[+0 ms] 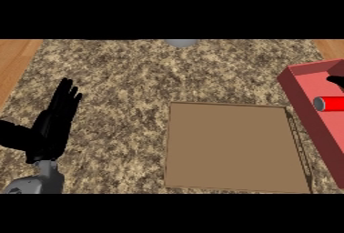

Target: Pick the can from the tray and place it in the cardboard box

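Note:
A red can lies on its side in the red tray at the right edge, its grey end facing left. Left of the tray, the open brown cardboard box sits flat on the counter. Far from both, my left hand rests open at the left, fingers straight and pointing up. A small black shape shows over the tray just above the can; it looks like part of my right hand, mostly cut off by the view's edge.
The speckled granite counter stretches between my left hand and the box. A grey rounded object sits at the far edge, top centre. Wooden floor shows beyond the counter's left side.

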You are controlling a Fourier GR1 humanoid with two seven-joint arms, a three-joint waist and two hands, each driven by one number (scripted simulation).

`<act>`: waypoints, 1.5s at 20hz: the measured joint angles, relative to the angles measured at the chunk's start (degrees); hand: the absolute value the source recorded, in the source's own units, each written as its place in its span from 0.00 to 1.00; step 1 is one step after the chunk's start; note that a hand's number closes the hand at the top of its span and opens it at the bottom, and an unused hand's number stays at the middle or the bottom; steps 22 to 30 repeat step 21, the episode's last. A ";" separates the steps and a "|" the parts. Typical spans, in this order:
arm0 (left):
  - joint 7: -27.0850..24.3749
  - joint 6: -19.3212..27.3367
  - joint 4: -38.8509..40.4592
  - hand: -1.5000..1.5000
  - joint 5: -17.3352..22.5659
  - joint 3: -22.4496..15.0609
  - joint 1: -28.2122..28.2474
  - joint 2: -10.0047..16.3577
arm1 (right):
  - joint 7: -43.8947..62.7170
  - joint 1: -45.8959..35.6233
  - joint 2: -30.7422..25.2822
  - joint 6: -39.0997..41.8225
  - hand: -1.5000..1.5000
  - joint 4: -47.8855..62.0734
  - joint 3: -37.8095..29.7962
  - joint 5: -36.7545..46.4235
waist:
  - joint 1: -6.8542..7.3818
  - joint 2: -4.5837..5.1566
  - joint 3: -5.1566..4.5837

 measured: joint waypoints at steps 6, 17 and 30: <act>-0.03 0.69 -0.14 0.50 -0.53 -0.19 0.46 -0.56 | -1.35 -0.05 -0.12 6.89 0.00 -1.06 -9.59 -14.49 | -0.60 -0.14 -0.02; 0.79 0.11 -1.72 0.50 -0.43 -0.12 0.95 -0.41 | -8.24 8.07 -4.92 12.97 0.00 0.79 -19.32 -29.89 | -0.06 0.06 -0.05; -0.44 -0.28 -0.33 0.50 -0.59 0.27 0.61 -0.46 | -10.24 11.39 -6.60 14.75 0.00 1.10 -20.28 -33.67 | -0.07 0.08 -0.07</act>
